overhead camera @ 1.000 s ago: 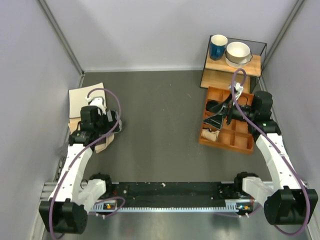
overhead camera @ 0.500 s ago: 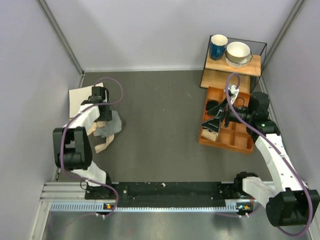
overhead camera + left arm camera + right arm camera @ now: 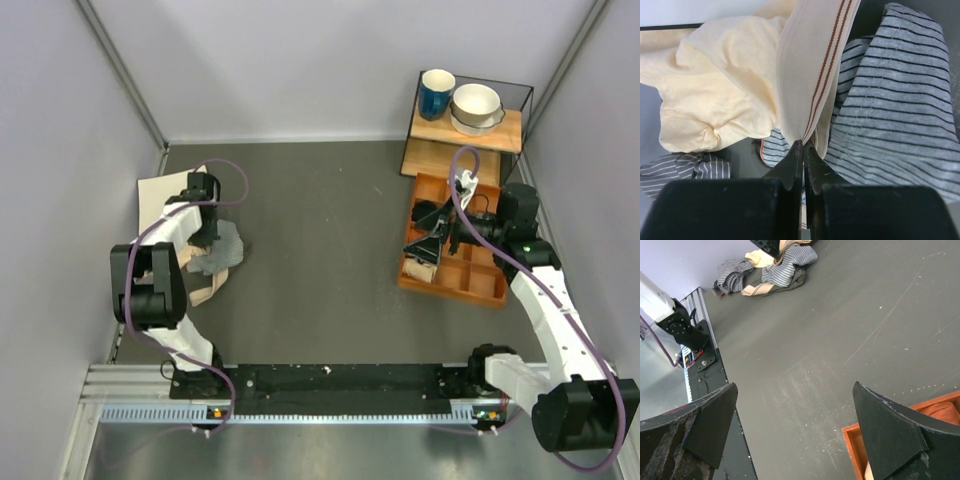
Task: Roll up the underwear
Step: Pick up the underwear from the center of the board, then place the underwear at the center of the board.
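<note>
The underwear [image 3: 715,95] is a pale peach cloth with a beige, red-striped waistband [image 3: 812,60], lying crumpled among grey striped cloths [image 3: 890,110]. My left gripper [image 3: 803,144] is shut, its tips pinching the lower end of that waistband. From above, the left gripper [image 3: 205,235] stands over the pile at the left wall, and a beige part of the underwear [image 3: 205,288] shows below it. My right gripper [image 3: 795,425] hangs open and holds nothing. It hovers over the left edge of the orange tray [image 3: 470,282], far from the pile [image 3: 775,265].
A white paper sheet [image 3: 158,195] lies behind the pile by the left wall. A grey cloth [image 3: 225,250] lies right of the left gripper. A wooden shelf [image 3: 465,130] with a blue mug [image 3: 436,93] and a white bowl [image 3: 476,105] stands back right.
My left gripper has shut from wide open and moved onto the cloth pile, closing on the waistband. The right gripper stayed open, shifting slightly over the tray.
</note>
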You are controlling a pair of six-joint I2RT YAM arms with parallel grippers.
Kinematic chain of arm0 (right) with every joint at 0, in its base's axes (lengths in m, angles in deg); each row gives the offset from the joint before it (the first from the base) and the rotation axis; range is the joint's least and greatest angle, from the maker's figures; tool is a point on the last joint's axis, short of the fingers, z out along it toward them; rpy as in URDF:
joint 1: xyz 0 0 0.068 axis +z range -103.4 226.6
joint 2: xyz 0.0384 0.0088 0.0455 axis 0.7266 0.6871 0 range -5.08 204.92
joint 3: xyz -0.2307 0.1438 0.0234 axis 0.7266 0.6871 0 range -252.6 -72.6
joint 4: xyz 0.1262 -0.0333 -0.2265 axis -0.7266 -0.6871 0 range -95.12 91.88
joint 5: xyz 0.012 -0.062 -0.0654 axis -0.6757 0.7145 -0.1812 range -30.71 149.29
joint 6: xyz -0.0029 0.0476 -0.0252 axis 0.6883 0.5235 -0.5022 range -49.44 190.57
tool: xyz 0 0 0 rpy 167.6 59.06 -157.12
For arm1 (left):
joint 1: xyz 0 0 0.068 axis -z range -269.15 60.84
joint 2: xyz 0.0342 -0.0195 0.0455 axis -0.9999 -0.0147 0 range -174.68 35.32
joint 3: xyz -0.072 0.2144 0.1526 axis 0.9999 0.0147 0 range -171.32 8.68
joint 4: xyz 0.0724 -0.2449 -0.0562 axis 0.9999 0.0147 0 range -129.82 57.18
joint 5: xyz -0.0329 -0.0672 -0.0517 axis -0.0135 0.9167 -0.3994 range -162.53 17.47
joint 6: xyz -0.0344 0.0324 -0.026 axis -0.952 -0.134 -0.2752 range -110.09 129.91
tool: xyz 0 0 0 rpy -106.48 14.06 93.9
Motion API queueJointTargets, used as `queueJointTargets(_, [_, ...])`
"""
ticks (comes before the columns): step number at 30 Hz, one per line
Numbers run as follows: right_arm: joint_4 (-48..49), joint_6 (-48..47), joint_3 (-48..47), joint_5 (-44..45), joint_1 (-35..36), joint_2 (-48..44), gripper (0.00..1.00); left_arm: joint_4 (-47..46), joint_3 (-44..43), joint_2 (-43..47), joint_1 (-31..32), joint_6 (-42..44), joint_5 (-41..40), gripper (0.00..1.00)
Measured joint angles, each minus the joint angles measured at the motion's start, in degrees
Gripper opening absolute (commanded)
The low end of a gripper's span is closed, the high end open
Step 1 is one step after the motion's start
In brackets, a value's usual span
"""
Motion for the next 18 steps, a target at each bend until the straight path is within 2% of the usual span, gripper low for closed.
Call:
queueJointTargets(5, [-0.1, -0.3, 0.0, -0.3, 0.0, 0.0, 0.99, 2.6, -0.3, 6.1, 0.0, 0.3, 0.3, 0.00])
queueJointTargets(10, [-0.3, -0.9, 0.0, -1.2, 0.0, 0.0, 0.99, 4.8, -4.2, 20.5, 0.0, 1.1, 1.4, 0.00])
queueJointTargets(14, [-0.3, -2.3, 0.0, -3.4, 0.0, 0.0, 0.99, 6.4, -9.8, 29.0, 0.2, 1.6, 5.2, 0.00])
queueJointTargets(18, [-0.3, -4.0, 0.0, -4.3, 0.0, 0.0, 0.99, 10.8, -18.7, 30.1, 3.1, 1.4, 10.4, 0.00])
